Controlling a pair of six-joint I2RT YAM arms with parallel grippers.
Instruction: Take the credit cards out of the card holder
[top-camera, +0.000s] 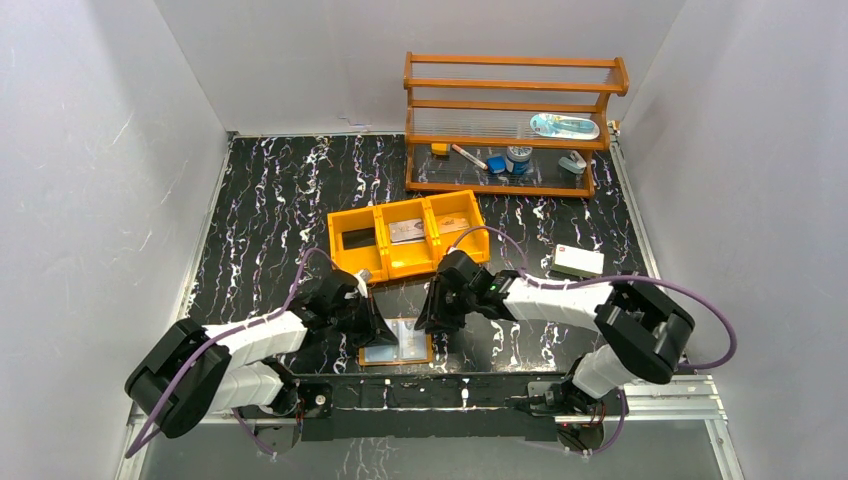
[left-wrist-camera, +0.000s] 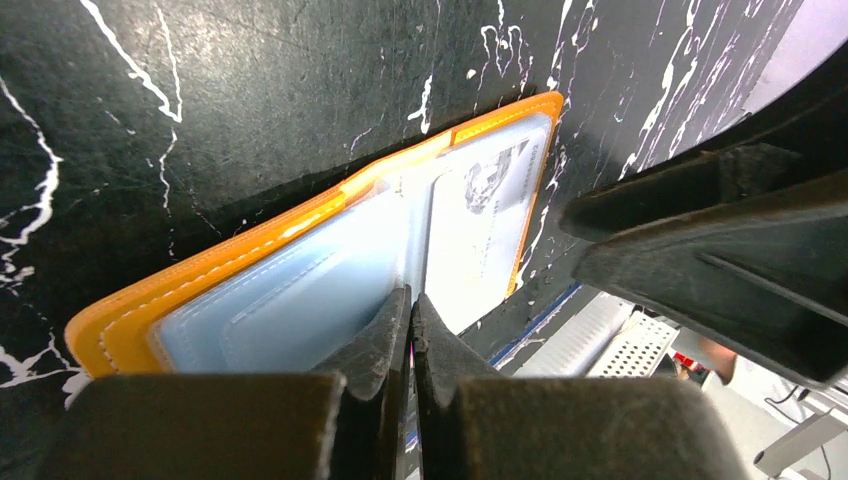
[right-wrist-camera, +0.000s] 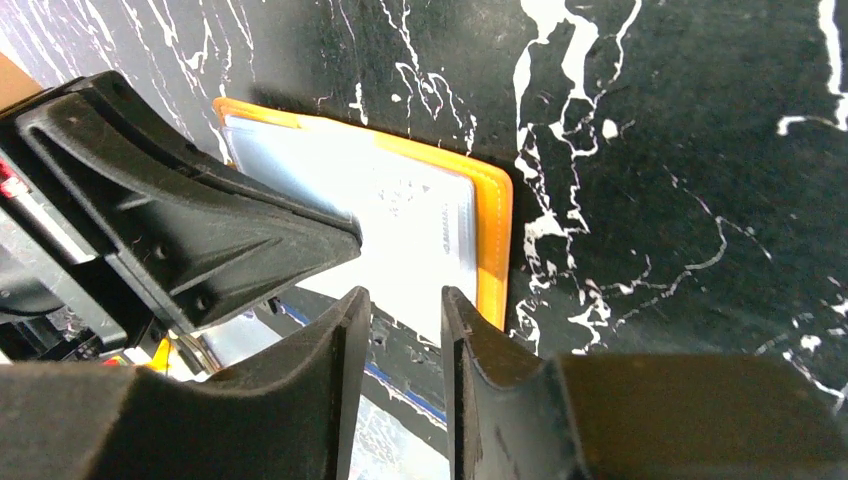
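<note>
The card holder lies opened flat on the black marbled table, close to the near edge and between your two arms, with its pale blue-grey pockets facing up.

Your left gripper has its fingers pressed together, tips down on the middle of the holder where the two pocket leaves meet. You cannot tell whether they pinch a sheet or only touch it. A credit card with a printed design sits inside the pocket just right of those tips.

Your right gripper has its fingers spread with a clear gap and nothing between them. It hangs over the holder's right side, and the orange border shows just beside the right finger.

The two grippers crowd each other over the holder, and each one fills a side of the other's wrist view.

Behind the holder stands an orange tray with loose cards in its three compartments. A white box lies well apart to the right. A wooden rack stands at the far edge.
</note>
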